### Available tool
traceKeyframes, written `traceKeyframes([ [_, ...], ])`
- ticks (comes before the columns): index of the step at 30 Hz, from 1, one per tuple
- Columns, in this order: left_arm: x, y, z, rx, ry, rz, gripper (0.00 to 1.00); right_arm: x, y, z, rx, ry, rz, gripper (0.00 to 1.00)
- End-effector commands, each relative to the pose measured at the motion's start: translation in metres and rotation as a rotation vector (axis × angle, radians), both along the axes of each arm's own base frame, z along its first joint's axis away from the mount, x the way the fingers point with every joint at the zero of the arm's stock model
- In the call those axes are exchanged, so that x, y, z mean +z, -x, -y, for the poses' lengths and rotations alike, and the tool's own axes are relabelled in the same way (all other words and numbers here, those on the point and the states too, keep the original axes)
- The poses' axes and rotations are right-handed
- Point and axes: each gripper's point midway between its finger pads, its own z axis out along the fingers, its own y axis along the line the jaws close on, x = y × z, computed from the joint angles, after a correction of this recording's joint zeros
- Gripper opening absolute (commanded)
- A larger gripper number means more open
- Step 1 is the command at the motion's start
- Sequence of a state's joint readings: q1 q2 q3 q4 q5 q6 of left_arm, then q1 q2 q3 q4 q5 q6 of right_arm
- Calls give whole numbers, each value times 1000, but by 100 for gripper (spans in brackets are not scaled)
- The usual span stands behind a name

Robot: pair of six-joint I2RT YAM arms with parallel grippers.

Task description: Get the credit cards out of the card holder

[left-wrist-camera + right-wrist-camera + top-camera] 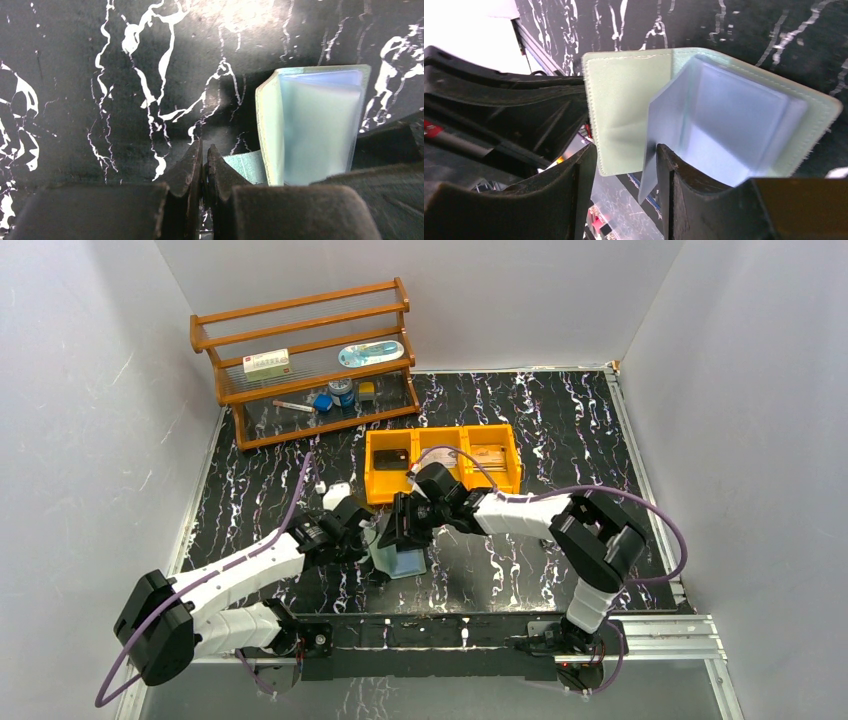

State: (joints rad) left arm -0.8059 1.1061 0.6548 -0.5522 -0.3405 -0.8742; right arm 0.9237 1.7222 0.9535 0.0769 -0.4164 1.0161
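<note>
One card holder (634, 105): L fingers (203, 157) pinch its flap, R fingers (401, 537) open astride it.

card holder (315, 130) lower edge hidden behind jaws, shelf items (343, 392) too small

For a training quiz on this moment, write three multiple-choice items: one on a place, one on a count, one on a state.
1. Where is the card holder?
A inside the orange bin
B behind the orange bin
C between the left tool and the right tool, nearer than the orange bin

2. How many compartments has the orange bin?
A two
B three
C five

3. How does the right tool stand?
A open, a clear sleeve between its fingers
B shut on a card
C shut on nothing

Key: C, the top view shows it between both tools. B, two dividers make three. A, its wrist view shows the gap.
</note>
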Motion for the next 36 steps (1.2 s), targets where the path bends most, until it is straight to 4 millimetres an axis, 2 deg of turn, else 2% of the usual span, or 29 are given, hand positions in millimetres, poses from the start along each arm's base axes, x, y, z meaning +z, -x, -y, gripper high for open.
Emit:
traceKeyframes([
  [1,-9,10,-21,77,-61,-34,0,31,3,-26,82,-93,68,57],
  [2,-11,11,-22,79,-64,-40,0,20,5,-28,91,-73,51,58],
  [8,-14,16,-27,110,-74,-57,0,2,14,-34,124,-46,20,59],
  [17,-21,23,-38,145,-112,-80,0,-24,23,-31,154,-10,-26,55],
  [20,-21,23,-39,147,-119,-83,0,-44,21,-21,115,79,-35,46],
  [22,-18,21,-38,146,-116,-75,5,-58,21,-11,90,149,-45,40],
  [24,-13,19,-36,143,-104,-63,10,-62,20,-7,94,178,-24,37],
  [25,-10,18,-34,141,-96,-56,14,-63,20,-5,94,188,-16,37],
  [28,-3,12,-27,127,-58,-27,24,-56,22,-9,134,150,1,53],
  [32,-5,11,-22,119,-43,-31,30,-45,24,-18,168,80,20,57],
  [36,-4,9,-17,120,-33,-41,32,-47,24,-20,163,70,7,62],
])
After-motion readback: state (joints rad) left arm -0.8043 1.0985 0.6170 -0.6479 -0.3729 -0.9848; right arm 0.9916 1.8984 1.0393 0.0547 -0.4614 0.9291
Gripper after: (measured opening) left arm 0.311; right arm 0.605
